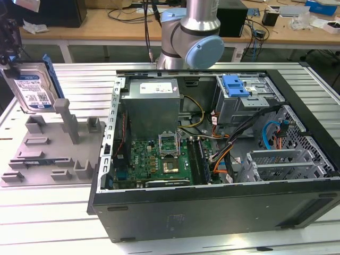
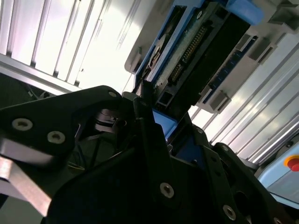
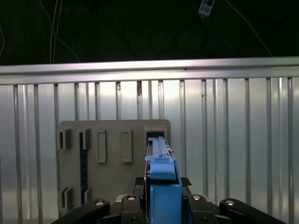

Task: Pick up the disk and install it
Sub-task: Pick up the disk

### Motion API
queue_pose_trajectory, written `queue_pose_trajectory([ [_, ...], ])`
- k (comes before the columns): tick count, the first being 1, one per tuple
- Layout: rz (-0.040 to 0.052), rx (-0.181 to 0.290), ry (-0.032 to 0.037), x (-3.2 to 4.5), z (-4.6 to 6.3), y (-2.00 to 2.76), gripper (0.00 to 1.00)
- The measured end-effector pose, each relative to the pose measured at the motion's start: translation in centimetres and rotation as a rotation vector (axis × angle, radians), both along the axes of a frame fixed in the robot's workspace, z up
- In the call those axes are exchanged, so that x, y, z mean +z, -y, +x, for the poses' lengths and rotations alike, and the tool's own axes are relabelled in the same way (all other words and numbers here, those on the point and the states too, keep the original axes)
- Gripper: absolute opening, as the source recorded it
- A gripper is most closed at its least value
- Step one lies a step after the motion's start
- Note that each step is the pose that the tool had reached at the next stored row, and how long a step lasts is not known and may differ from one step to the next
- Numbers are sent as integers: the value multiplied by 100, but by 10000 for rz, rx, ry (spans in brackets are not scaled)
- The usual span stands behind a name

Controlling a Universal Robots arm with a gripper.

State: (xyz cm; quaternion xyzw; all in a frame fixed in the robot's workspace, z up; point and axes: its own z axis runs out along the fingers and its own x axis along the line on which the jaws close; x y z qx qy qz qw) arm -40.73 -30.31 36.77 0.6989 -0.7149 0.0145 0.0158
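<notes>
The disk (image 1: 33, 89), a flat silver slab with a blue-and-white label in a blue plastic carrier, stands upright above the matte grey moulded fixture (image 1: 48, 154) at the exterior view's left. In the first wrist view the black pincer (image 3: 162, 205) is opening around the carrier's edge. The second wrist view shows the disk's dark underside and pin row (image 2: 189, 49).

Robotics lab or test workshop is indicated: a robot arm (image 1: 194, 37) is set at a slotted aluminium table (image 1: 64, 212); an opened computer case (image 1: 212, 212) and a grey moulded fixture (image 1: 48, 154) are laid out on it. Wooden workbenches (image 1: 106, 24) strewn with cables (image 1: 127, 13) and small gear are seen behind.
</notes>
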Motion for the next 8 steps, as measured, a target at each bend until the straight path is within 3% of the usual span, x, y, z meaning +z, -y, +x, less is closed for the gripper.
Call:
queue_pose_trajectory([
  [8, 0, 0, 1, 267, 0, 0, 36],
])
